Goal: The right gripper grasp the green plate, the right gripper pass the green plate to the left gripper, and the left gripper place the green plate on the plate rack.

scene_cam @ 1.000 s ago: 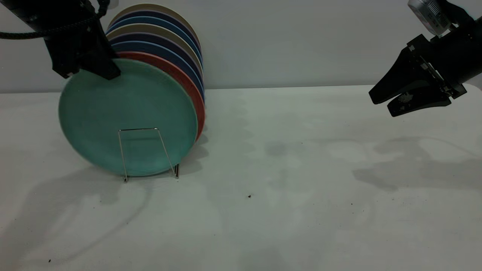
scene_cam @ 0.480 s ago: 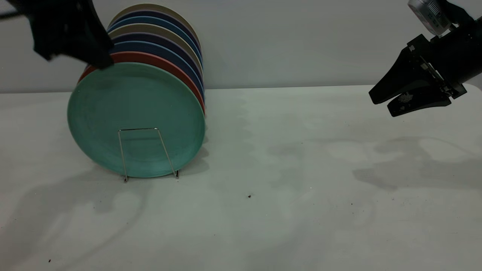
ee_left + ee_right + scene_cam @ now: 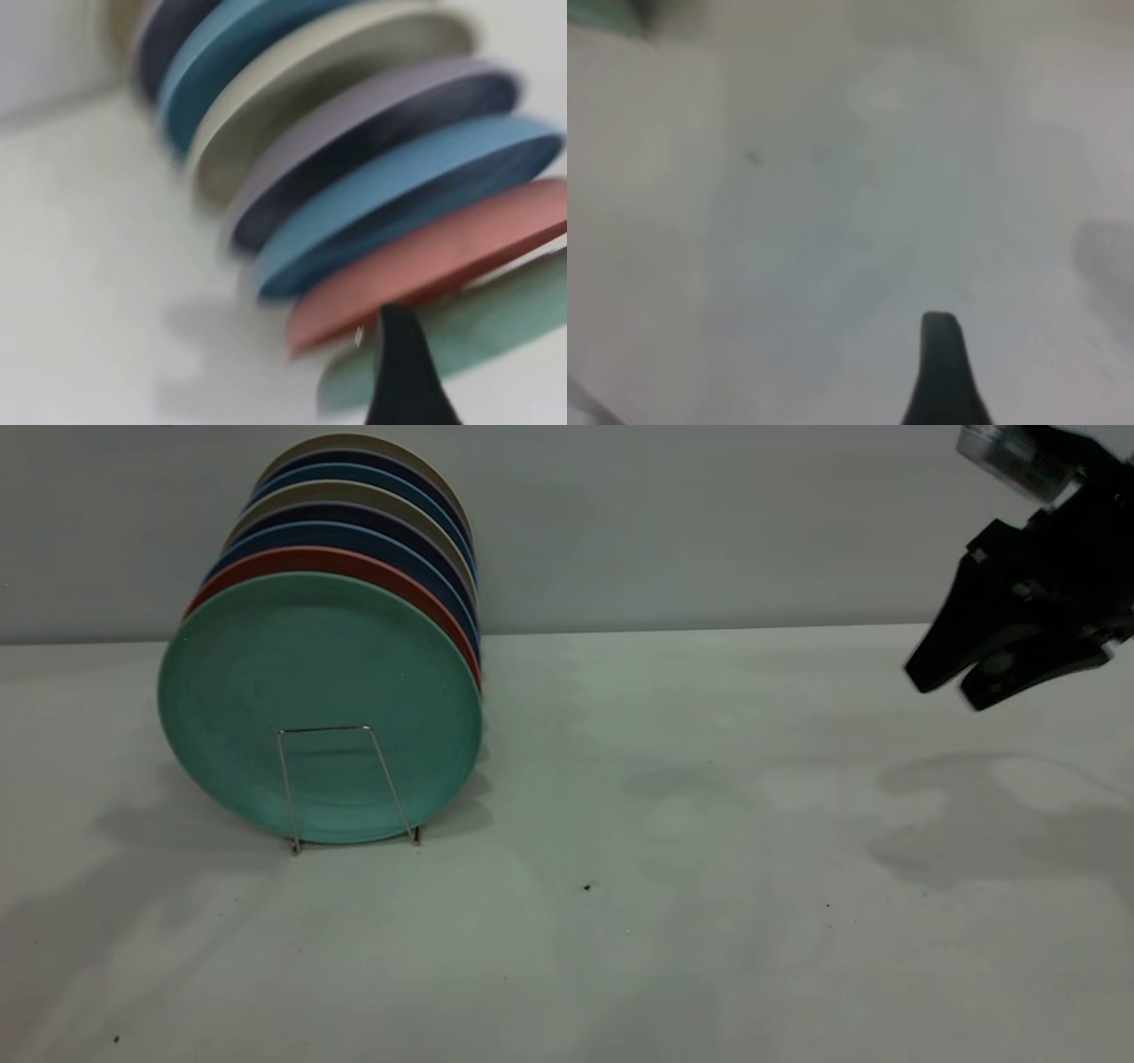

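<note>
The green plate [image 3: 319,708] stands on edge at the front of the plate rack [image 3: 330,731], at about nine o'clock in the exterior view. Its face is turned toward the camera and its lower rim meets the pale worktop [image 3: 673,850]. A silvery wire loop of the rack crosses the plate's lower half. Directly behind it sits a salmon-pink plate [image 3: 354,560], then a row of dark blue plates [image 3: 372,536] and cream plates [image 3: 372,494], all tilted the same way and packed close.

The right claw [image 3: 948,689] hangs in the air at roughly two o'clock, well apart from the rack. Its two pointed fingers are wide open and hold nothing.

The left claw [image 3: 403,381] lies outside the exterior view. Its wrist camera catches only one dark fingertip, close to the edges of the green plate [image 3: 478,332] and the salmon-pink plate [image 3: 425,266] but gripping neither. Whether that claw is parted or closed cannot be told. The right wrist camera shows a single finger [image 3: 943,372] over bare worktop [image 3: 833,221].
</note>
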Controlling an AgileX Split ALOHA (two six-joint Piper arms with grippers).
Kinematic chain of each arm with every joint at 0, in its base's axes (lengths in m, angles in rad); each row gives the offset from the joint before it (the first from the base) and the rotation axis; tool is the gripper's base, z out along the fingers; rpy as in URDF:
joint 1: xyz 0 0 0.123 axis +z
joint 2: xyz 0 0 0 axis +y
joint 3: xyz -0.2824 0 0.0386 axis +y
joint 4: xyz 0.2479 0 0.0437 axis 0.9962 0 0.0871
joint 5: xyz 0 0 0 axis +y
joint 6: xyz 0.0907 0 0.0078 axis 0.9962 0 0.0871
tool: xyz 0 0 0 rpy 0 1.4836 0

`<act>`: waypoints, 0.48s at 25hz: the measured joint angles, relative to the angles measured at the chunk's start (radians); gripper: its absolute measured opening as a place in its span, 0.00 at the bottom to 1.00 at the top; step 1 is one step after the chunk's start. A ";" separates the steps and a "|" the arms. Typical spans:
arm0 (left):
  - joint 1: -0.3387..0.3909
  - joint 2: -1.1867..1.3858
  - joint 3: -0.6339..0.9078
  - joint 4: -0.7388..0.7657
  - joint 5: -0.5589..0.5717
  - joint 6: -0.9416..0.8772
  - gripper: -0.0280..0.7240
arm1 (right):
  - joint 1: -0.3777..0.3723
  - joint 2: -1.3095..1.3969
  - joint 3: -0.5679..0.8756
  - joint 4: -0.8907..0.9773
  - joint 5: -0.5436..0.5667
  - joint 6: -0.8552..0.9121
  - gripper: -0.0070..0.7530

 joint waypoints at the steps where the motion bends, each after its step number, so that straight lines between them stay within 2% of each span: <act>1: 0.004 -0.010 0.000 0.066 0.036 -0.096 0.67 | 0.020 -0.032 0.000 -0.082 -0.004 0.067 0.75; 3: 0.004 -0.031 0.000 0.167 0.109 -0.237 0.68 | 0.072 -0.099 0.000 -0.245 -0.003 0.213 0.75; 6: 0.004 -0.085 0.000 0.254 0.206 -0.330 0.68 | 0.158 -0.212 0.000 -0.509 0.043 0.439 0.75; 9: 0.004 -0.162 0.000 0.269 0.335 -0.351 0.68 | 0.238 -0.324 0.000 -0.735 0.156 0.644 0.75; 12: 0.004 -0.256 0.000 0.271 0.460 -0.353 0.68 | 0.280 -0.433 0.001 -0.848 0.292 0.779 0.75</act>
